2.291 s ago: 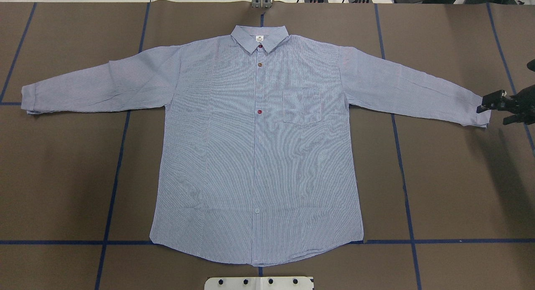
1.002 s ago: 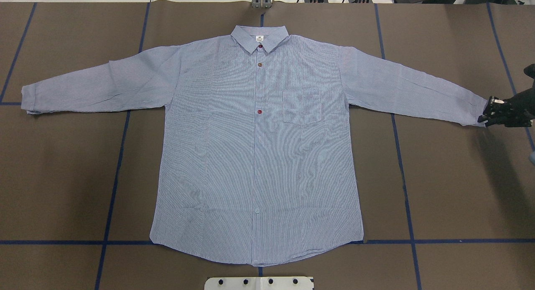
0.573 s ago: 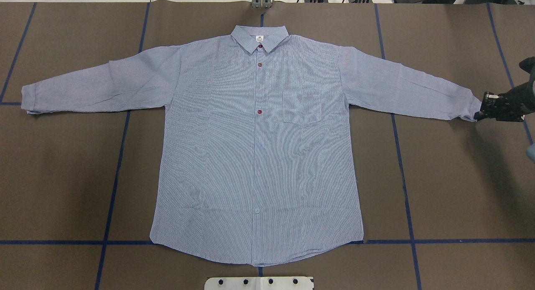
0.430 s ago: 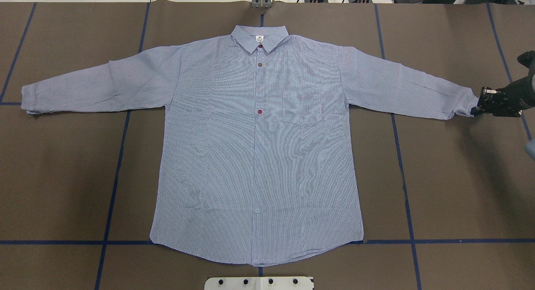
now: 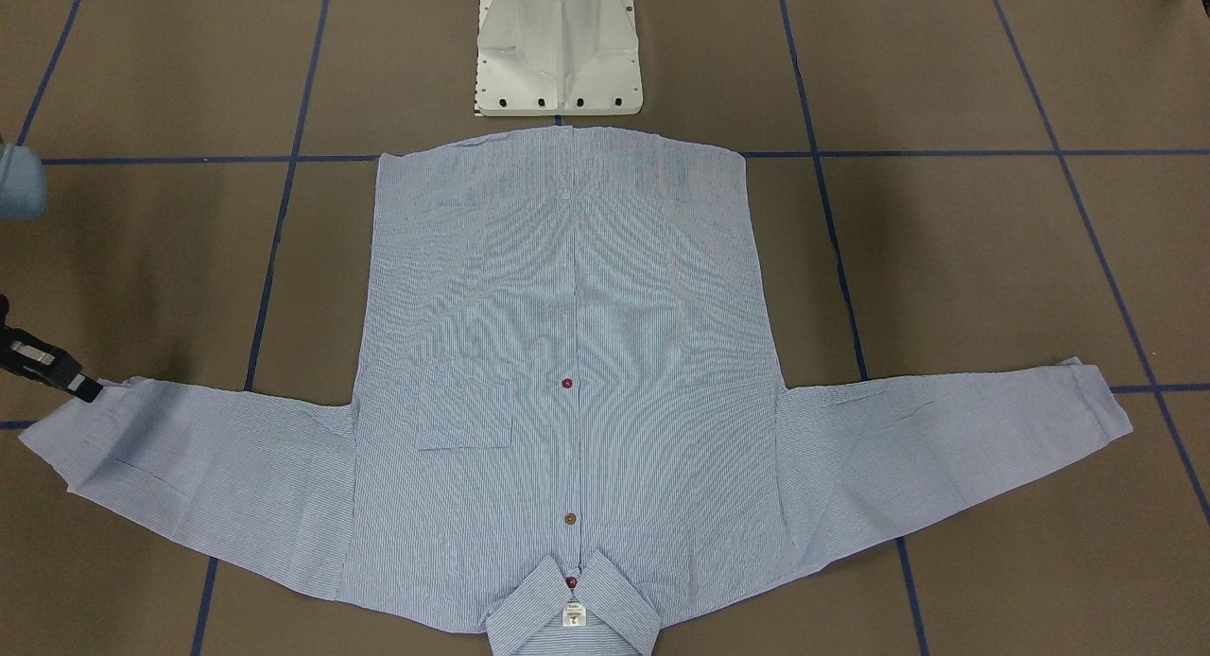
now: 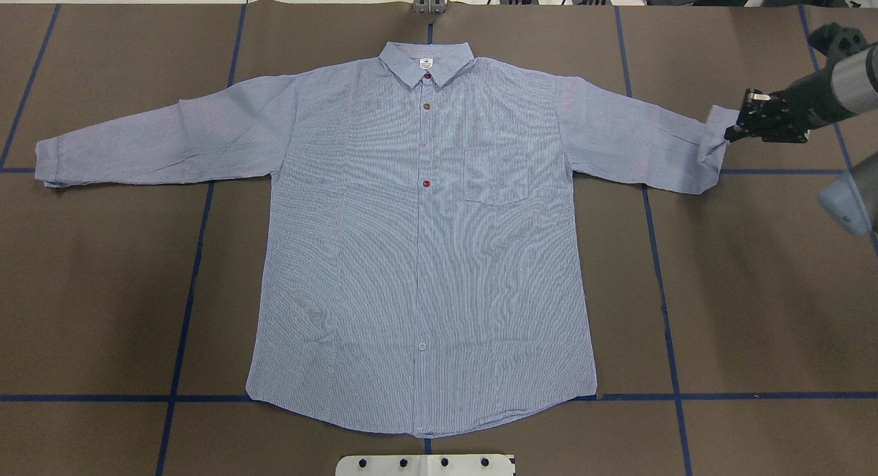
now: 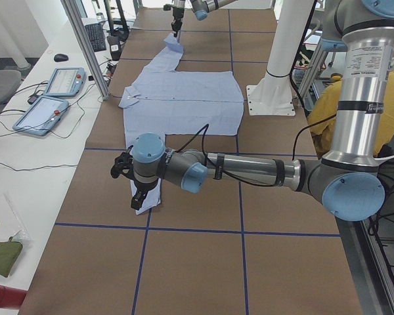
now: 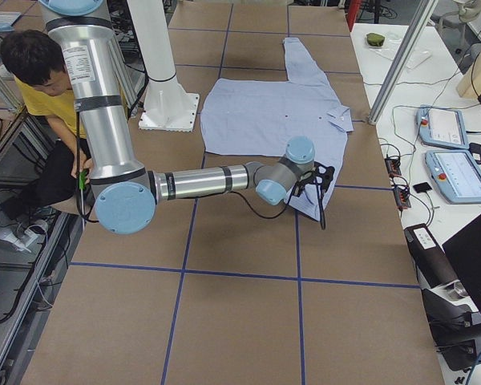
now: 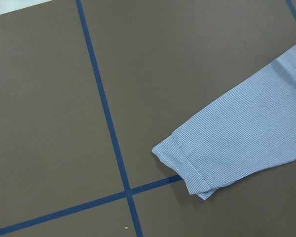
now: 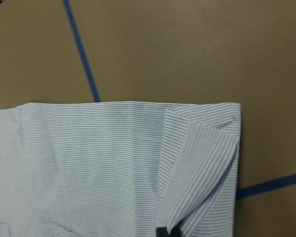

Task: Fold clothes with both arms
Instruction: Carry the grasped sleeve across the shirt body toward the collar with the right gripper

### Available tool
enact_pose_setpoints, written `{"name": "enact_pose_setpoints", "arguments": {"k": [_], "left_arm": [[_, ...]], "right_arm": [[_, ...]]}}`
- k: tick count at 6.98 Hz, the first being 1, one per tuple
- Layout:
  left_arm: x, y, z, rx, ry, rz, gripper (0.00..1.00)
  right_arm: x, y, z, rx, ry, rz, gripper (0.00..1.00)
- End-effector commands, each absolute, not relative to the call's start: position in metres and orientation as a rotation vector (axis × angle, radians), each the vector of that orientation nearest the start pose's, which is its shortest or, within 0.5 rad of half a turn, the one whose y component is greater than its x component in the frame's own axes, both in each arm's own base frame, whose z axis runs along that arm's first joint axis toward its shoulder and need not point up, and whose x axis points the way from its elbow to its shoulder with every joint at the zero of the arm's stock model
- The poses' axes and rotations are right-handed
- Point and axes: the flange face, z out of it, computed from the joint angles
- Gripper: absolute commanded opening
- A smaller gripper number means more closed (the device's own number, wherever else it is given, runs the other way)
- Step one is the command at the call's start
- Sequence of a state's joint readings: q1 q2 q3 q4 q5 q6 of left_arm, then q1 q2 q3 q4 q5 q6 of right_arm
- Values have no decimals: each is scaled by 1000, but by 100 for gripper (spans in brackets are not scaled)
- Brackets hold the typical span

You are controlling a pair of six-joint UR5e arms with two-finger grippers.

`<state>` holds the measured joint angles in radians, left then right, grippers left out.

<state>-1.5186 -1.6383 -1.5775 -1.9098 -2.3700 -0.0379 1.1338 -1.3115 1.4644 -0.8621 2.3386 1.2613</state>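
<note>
The light blue striped shirt (image 6: 422,256) lies flat and face up on the brown table, collar at the far side. My right gripper (image 6: 732,132) is shut on the right sleeve's cuff (image 6: 717,123) and holds it lifted and doubled back over the sleeve. The right wrist view shows the folded cuff (image 10: 202,163) above a dark fingertip (image 10: 166,231). My left gripper (image 7: 136,197) hovers over the left sleeve's cuff (image 7: 149,202) and shows only in the exterior left view, so I cannot tell if it is open. The left wrist view shows that cuff (image 9: 187,163) lying flat.
The white pedestal base (image 5: 558,51) stands at the shirt's hem. Blue tape lines (image 6: 185,291) cross the brown table cover. A person in a yellow shirt (image 8: 32,72) sits behind the robot. Tablets (image 7: 59,82) lie on the side table.
My right gripper shut on the right cuff, lifted it, and carried it inward and towards the far side, doubling the sleeve end back. The rest of the shirt has not moved.
</note>
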Motion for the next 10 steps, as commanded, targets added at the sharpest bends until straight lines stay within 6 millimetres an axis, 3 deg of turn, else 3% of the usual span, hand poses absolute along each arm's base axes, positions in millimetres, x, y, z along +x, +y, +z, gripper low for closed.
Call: {"name": "enact_pose_setpoints", "arguments": {"k": [1, 2, 4, 6, 10], "left_arm": [[-34, -541, 581, 354, 805, 176, 99], [-34, -541, 581, 354, 805, 176, 99], [-34, -541, 580, 358, 805, 178, 99], [-34, -541, 577, 362, 806, 180, 99], [-34, -539, 581, 354, 806, 177, 99]], "right_arm": [[-305, -610, 380, -4, -1086, 400, 0], [-366, -610, 332, 15, -1065, 460, 0], [-469, -601, 256, 38, -1086, 508, 0], [-556, -597, 163, 79, -1116, 476, 0], [-608, -571, 109, 115, -1137, 503, 0]]}}
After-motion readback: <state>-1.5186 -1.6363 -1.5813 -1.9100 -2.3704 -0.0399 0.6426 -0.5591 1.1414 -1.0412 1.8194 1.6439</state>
